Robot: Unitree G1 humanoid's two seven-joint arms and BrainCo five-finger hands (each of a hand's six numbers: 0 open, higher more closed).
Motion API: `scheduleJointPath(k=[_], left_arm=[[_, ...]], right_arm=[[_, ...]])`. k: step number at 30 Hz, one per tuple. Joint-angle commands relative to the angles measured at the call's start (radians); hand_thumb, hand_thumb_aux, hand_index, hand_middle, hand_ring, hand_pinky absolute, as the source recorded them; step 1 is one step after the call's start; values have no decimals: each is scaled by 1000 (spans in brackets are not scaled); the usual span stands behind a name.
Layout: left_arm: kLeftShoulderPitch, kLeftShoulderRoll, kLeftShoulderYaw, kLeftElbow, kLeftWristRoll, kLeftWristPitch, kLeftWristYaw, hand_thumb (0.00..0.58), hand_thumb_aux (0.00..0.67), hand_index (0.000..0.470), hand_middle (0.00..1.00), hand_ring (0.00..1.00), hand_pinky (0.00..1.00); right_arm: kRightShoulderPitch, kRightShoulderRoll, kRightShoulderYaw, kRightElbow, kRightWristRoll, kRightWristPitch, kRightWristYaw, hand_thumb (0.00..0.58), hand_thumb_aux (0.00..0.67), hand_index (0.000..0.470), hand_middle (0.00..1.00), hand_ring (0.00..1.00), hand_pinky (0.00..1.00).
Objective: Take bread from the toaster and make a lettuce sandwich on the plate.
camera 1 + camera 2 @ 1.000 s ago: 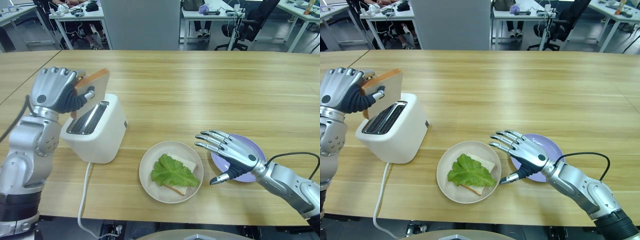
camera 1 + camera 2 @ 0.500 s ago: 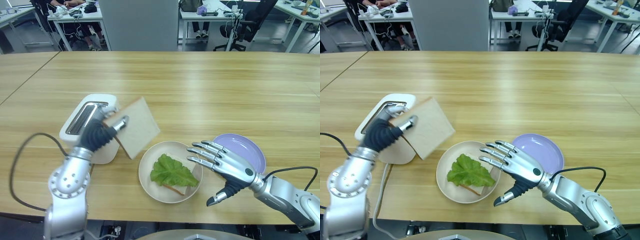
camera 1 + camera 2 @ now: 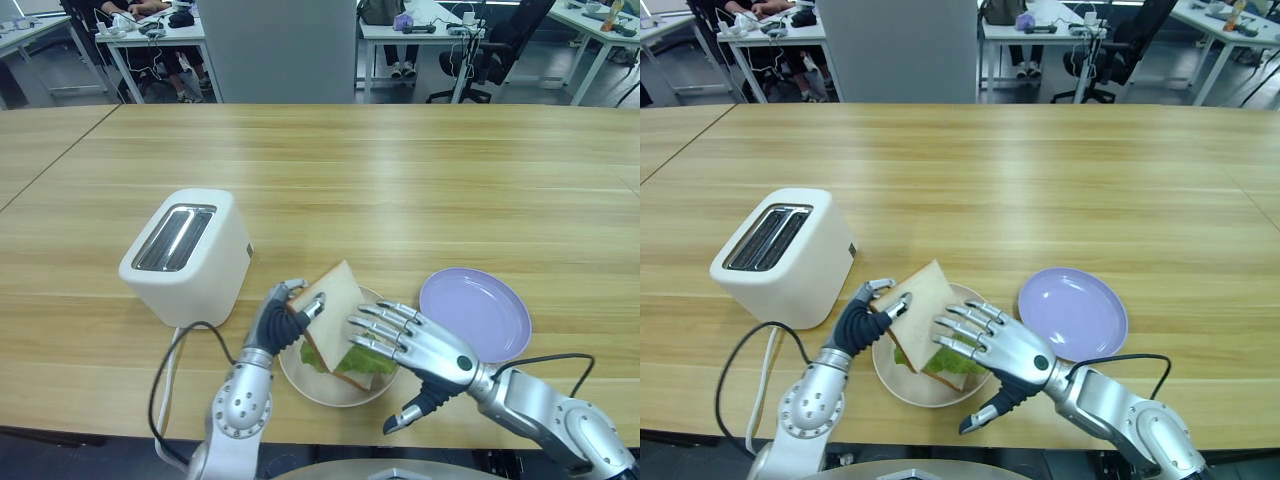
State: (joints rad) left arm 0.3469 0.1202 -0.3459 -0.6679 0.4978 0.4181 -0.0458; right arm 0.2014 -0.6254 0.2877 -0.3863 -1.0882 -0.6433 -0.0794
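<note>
My left hand (image 3: 276, 318) is shut on a slice of bread (image 3: 331, 304) and holds it tilted over the cream plate (image 3: 312, 386), its lower edge down on the lettuce (image 3: 942, 363). Under the lettuce lies another slice, mostly hidden. My right hand (image 3: 417, 347) hovers open at the plate's right side, fingers spread and pointing left, their tips close to the tilted slice. The white toaster (image 3: 186, 256) stands to the left of the plate with its slots empty.
An empty purple plate (image 3: 475, 312) sits right of the cream plate, behind my right hand. The toaster's white cord (image 3: 164, 378) runs down to the table's front edge. Beyond the toaster and plates the wooden table stretches wide and bare.
My left hand has carried the bread slice from above the toaster down and right onto the lettuce on the plate. My right hand has moved left, up to the plate's right side.
</note>
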Motion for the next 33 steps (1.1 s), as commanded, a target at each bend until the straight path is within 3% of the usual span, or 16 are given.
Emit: scheduleJointPath(k=[1, 18, 28, 33], left_arm=[[0, -21, -30, 78, 12, -33, 39, 580, 670, 460, 1000, 1000, 1000], [34, -102, -61, 194, -46, -91, 89, 580, 670, 460, 1000, 1000, 1000], [78, -170, -27, 162, -199, -88, 82, 580, 670, 460, 1000, 1000, 1000], [88, -177, -15, 182, -234, -94, 90, 580, 670, 460, 1000, 1000, 1000]], right_arm=[[-17, 3, 38, 25, -37, 21, 52, 0, 0, 0, 0, 0, 0], [-60, -14, 66, 45, -45, 77, 115, 0, 0, 0, 0, 0, 0], [-51, -48, -29, -2, 50, 69, 71, 0, 0, 0, 0, 0, 0], [-49, -69, -51, 74, 143, 48, 80, 0, 0, 0, 0, 0, 0]])
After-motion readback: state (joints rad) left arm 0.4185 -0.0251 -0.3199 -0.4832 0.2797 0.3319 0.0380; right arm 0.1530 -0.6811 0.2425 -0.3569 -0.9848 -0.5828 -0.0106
